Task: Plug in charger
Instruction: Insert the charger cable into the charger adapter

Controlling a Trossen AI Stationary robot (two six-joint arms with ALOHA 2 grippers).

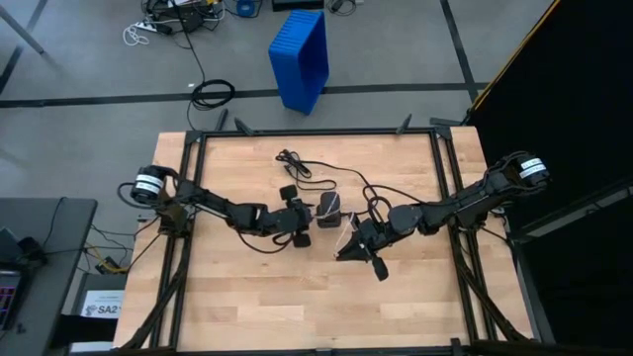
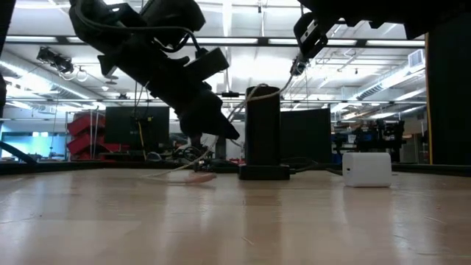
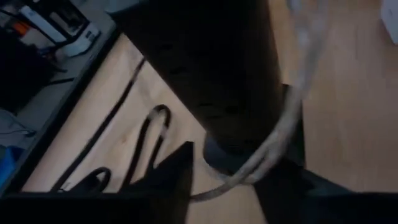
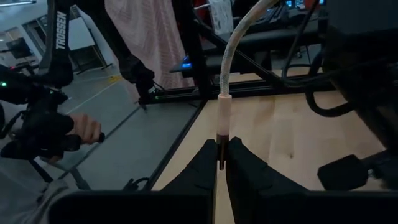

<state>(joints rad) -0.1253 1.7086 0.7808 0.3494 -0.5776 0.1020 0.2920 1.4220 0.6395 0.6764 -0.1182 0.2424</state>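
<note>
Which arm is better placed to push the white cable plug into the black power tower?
Right: the right gripper pinches the white cable plug, close beside the black power tower.

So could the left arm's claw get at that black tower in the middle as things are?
Probably yes. The left claw sits right beside the black tower, with only a pale cable draped across the tower's top. Bare wood lies around it, so nothing solid blocks the way.

A blue crate (image 1: 301,57) stands on the grey floor (image 1: 89,59) beyond the wooden counter (image 1: 247,297), near coiled black cables (image 1: 212,94).
</note>
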